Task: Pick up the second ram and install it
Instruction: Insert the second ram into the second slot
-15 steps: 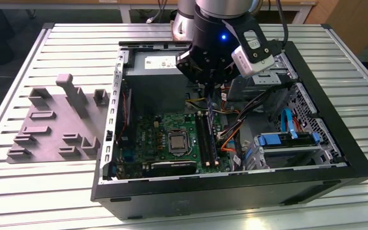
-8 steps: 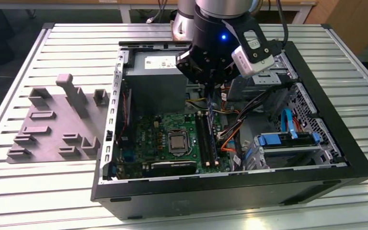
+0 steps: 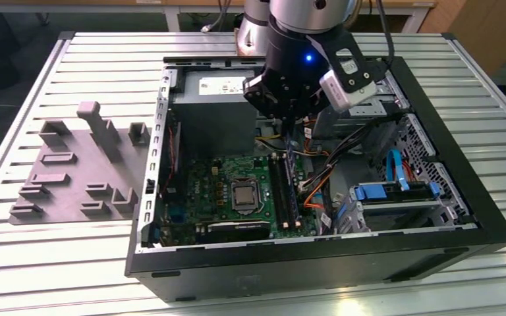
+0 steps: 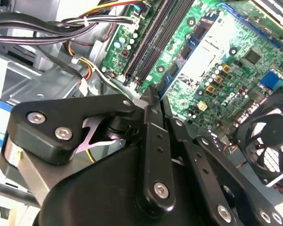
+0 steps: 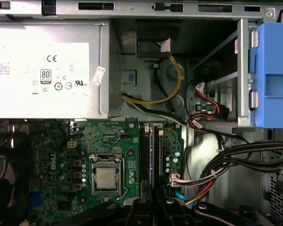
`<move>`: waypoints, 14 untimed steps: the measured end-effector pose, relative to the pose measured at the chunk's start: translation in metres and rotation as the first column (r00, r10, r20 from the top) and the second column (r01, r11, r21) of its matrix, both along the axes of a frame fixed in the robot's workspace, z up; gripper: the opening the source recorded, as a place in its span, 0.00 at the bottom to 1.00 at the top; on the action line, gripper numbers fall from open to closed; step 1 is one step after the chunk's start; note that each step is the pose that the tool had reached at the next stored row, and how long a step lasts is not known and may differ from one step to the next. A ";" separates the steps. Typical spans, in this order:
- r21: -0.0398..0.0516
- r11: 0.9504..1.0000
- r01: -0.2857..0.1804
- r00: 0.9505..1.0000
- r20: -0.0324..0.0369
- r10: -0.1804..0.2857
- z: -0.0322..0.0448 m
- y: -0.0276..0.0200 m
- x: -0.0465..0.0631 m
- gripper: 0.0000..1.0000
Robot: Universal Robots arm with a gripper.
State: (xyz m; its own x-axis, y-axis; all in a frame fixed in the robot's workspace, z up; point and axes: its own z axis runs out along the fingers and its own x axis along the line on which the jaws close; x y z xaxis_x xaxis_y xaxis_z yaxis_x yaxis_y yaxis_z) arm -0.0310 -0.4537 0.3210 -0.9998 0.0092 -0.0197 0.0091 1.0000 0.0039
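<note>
Exterior view: an open computer case (image 3: 323,263) lies on a slatted metal tabletop (image 3: 60,263). A grey holder block (image 3: 77,164) sits on the tabletop beside the case, on the exterior view's left. The arm reaches down into the case, and its tool (image 3: 290,117) hangs above the green motherboard (image 3: 226,174), over the far end of the black memory slots (image 3: 279,197). The tool holds a ram (image 3: 291,197) upright above the slots, and I cannot tell whether it is the second one.

Second wrist view: this looks along the tool (image 4: 151,94) from close behind. Its black fingers (image 4: 153,136) are drawn nearly together, with only a narrow gap. A ram is pinched between them. Past the tips lie the motherboard (image 4: 217,56), the slots (image 4: 151,37) and a fan (image 4: 269,136).

First wrist view: this looks straight down on the motherboard (image 5: 127,155), showing the processor (image 5: 106,179), the slots (image 5: 144,160), the silver power supply (image 5: 47,70) next to the board and a blue drive bracket (image 5: 273,70).
</note>
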 end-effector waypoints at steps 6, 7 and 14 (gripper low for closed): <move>0.000 1.000 0.000 1.000 0.000 0.000 -0.0110 0.0000 0.001 0.14; 0.000 1.000 0.000 1.000 0.000 0.000 -0.0128 -0.0002 0.001 0.14; 0.001 1.000 0.000 1.000 -0.001 0.000 -0.0248 -0.0041 0.001 0.14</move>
